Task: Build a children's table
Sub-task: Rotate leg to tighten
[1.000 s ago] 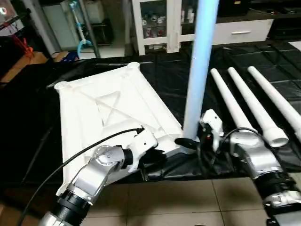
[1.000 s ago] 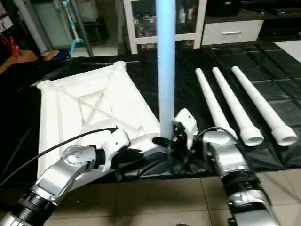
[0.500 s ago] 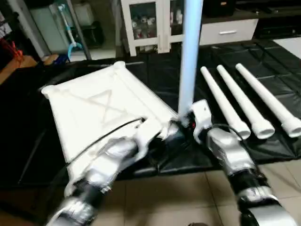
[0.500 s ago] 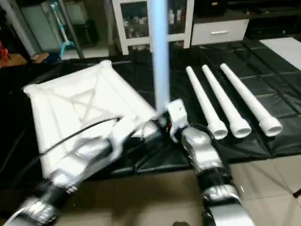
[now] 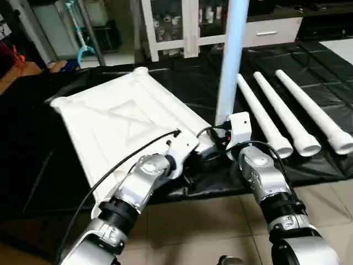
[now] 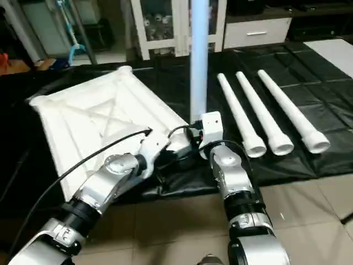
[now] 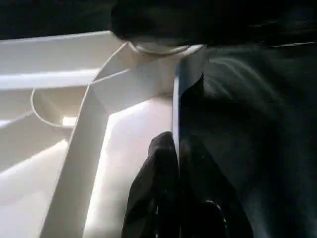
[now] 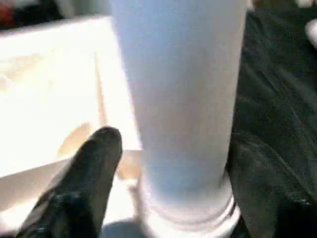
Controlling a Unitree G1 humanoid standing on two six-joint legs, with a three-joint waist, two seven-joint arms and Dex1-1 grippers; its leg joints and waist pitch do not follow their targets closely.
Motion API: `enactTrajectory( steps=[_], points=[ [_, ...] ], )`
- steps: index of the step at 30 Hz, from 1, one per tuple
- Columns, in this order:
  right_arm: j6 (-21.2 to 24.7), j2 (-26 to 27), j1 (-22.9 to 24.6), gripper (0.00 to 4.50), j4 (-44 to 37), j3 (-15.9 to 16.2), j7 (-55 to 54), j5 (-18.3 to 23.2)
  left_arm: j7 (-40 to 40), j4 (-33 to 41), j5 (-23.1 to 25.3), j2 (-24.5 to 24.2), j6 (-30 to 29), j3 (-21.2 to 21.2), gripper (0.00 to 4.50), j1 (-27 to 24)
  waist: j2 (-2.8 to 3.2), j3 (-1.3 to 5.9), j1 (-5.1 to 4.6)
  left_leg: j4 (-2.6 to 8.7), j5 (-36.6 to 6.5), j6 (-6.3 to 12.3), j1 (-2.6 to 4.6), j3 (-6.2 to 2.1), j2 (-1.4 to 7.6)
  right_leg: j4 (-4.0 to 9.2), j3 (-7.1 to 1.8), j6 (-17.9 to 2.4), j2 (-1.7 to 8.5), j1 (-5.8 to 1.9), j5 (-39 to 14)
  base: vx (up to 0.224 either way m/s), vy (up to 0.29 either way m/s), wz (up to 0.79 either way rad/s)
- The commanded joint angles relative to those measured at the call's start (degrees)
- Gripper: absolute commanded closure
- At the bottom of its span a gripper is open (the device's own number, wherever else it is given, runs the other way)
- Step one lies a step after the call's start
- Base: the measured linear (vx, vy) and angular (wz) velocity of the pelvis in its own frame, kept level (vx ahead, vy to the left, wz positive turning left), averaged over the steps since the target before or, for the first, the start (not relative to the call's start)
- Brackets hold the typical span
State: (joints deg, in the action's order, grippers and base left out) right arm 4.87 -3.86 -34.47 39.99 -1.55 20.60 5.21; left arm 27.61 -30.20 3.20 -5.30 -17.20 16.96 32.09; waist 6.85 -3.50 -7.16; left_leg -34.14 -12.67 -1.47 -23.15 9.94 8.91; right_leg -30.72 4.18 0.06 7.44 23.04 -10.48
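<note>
Item: standing leg (image 5: 231, 61) in tabletop (image 5: 110, 127) corner socket. My left gripper (image 7: 177, 148) is pinching the rim; my right gripper (image 8: 163, 168) is straddling the leg base, spread. Steadying the rim, keeping the leg plumb.

Head pair: high, looking forward and down over both forearms at the upturned tabletop (image 5: 121, 124) | Left wrist: very close on the tabletop's rim | Right wrist: very close on the upright leg (image 8: 181, 99) | Shared: that leg's corner.

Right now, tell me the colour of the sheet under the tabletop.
Black sheet, glossy and creased, beneath the white tabletop; clearest in the left eye view.
</note>
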Motion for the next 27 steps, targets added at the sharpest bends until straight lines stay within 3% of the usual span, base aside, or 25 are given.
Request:
enactTrajectory(
  steps=[1, 3, 6, 9, 10, 13, 17, 20, 22, 27],
  points=[
    [0.4, 0.2, -0.5, 0.82, -2.7, 2.4, 5.5, 1.6, -0.4, -0.3, 0.7, -1.4, 1.1, -0.8, 4.5, -0.4, -1.19, 3.32, 0.03, 5.5, -24.5, 2.73, 0.43, -1.98, 2.87, 3.62, 0.15, -7.3, 1.68, -2.63, -27.8, 0.0, 0.0, 0.0],
    [1.2, -0.6, -0.3, 0.76, -3.5, 2.3, 7.5, 2.1, 1.0, 0.0, 0.8, -2.0, 1.9, -0.3, 4.5, -0.8, -1.46, 3.35, 0.04, 5.08, -25.5, 2.79, 1.25, -1.74, 2.75, 4.1, -0.04, -7.8, 1.76, -1.95, -28.9, 0.0, 0.0, 0.0],
    [2.9, -3.2, 0.4, 0.39, -5.7, 3.1, 12.5, 3.1, 4.2, 1.9, 0.3, -3.4, 1.9, 0.6, 4.5, -2.4, -1.47, 3.3, 0.16, 5.06, -23.9, 3.37, 0.81, -1.73, 2.92, 3.76, -0.16, -8.3, 1.76, -2.32, -28.0, 0.0, 0.0, 0.0],
    [4.4, -8.9, 2.0, 0.1, -9.2, 5.4, 22.1, 3.3, 10.2, 6.3, -0.7, -6.3, 2.7, 2.5, 4.5, -5.7, -1.41, 3.39, 0.52, 5.14, -23.1, 3.76, 0.84, -1.75, 3.23, 3.33, -0.31, -9.0, 1.74, -2.51, -25.8, 0.0, 0.0, 0.0],
    [4.3, -10.5, 2.2, 0.1, -9.7, 5.7, 23.8, 2.6, 12.4, 8.1, -1.3, -7.3, 3.4, 3.1, 4.5, -6.9, -1.72, 3.53, 0.67, 5.03, -22.2, 3.99, 1.02, -1.59, 3.3, 3.28, -0.47, -9.6, 1.73, -2.35, -24.6, 0.0, 0.0, 0.0],
    [4.3, -12.0, 2.0, 0.1, -9.8, 5.9, 24.6, 1.9, 14.7, 9.9, -2.3, -8.3, 3.7, 3.4, 4.5, -8.1, -1.54, 3.58, 1.37, 4.77, -19.5, 4.63, 1.27, -1.14, 3.18, 3.17, -0.76, -10.5, 1.69, -2.09, -24.0, 0.0, 0.0, 0.0],
    [4.5, -16.0, 3.0, 0.1, -11.2, 7.8, 31.9, 2.1, 19.8, 13.4, -3.7, -10.7, 3.5, 4.4, 4.5, -10.6, -1.52, 3.62, 2.35, 4.93, -19.2, 4.38, 1.41, -1.1, 3.42, 2.79, -0.91, -10.8, 1.48, -2.1, -22.9, 0.0, 0.0, 0.0],
    [4.4, -18.8, 4.0, 0.1, -12.3, 9.1, 36.5, 2.4, 21.5, 14.8, -3.9, -11.7, 3.3, 4.9, 4.5, -11.4, -1.39, 3.82, 3.63, 4.88, -17.4, 4.59, 1.69, -0.84, 3.56, 2.3, -1.15, -11.4, 1.29, -2.2, -19.5, 0.0, 0.0, 0.0],
    [3.2, -21.1, 4.5, 0.1, -11.5, 9.0, 40.7, 2.9, 24.0, 16.9, -4.7, -12.8, 2.6, 5.3, 4.5, -12.3, -1.56, 3.58, 3.82, 4.81, -21.4, 3.64, 1.72, -0.85, 3.4, 2.21, -1.34, -10.9, 1.37, -1.97, -22.4, 0.0, 0.0, 0.0],
    [-0.1, -22.0, 3.8, 0.1, -8.0, 8.2, 41.2, 2.2, 25.0, 17.6, -4.6, -13.3, 2.2, 5.7, 4.5, -12.3, -1.55, 3.99, 4.24, 4.53, -17.5, 4.56, 1.54, -0.75, 3.36, 1.86, -1.45, -11.9, 1.33, -2.27, -17.6, 0.0, 0.0, 0.0]
  ],
)
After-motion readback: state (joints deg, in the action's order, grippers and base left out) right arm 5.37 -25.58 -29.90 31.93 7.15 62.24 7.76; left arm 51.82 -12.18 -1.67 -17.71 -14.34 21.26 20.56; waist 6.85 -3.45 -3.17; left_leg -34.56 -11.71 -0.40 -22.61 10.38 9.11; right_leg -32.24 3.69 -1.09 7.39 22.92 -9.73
